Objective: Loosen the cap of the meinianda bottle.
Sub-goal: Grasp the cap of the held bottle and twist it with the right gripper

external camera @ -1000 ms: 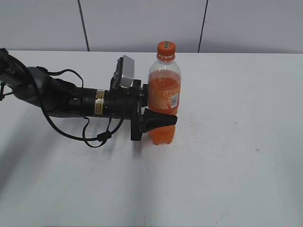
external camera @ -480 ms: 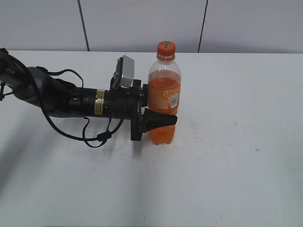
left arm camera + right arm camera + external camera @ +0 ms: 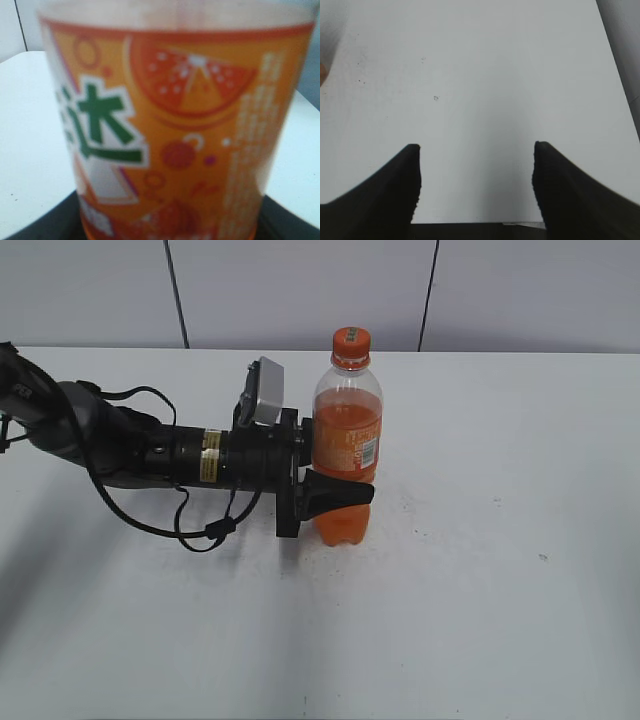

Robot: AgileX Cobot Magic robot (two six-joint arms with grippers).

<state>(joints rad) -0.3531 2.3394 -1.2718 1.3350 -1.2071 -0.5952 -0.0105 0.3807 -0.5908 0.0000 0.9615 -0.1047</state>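
The meinianda bottle (image 3: 347,445) stands upright on the white table, full of orange drink, with the orange cap (image 3: 351,339) on top. My left gripper (image 3: 335,495) reaches in from the left and is shut on the bottle's lower body, below the label. In the left wrist view the bottle's orange label (image 3: 170,130) fills the frame and the black jaws show only at the bottom corners. My right gripper (image 3: 476,150) is open and empty over bare table; it is out of the exterior view.
The white table (image 3: 480,580) stretches around the bottle. A grey panelled wall (image 3: 300,290) runs behind the table's far edge. The left arm's black cables (image 3: 190,530) loop on the table to the left of the bottle.
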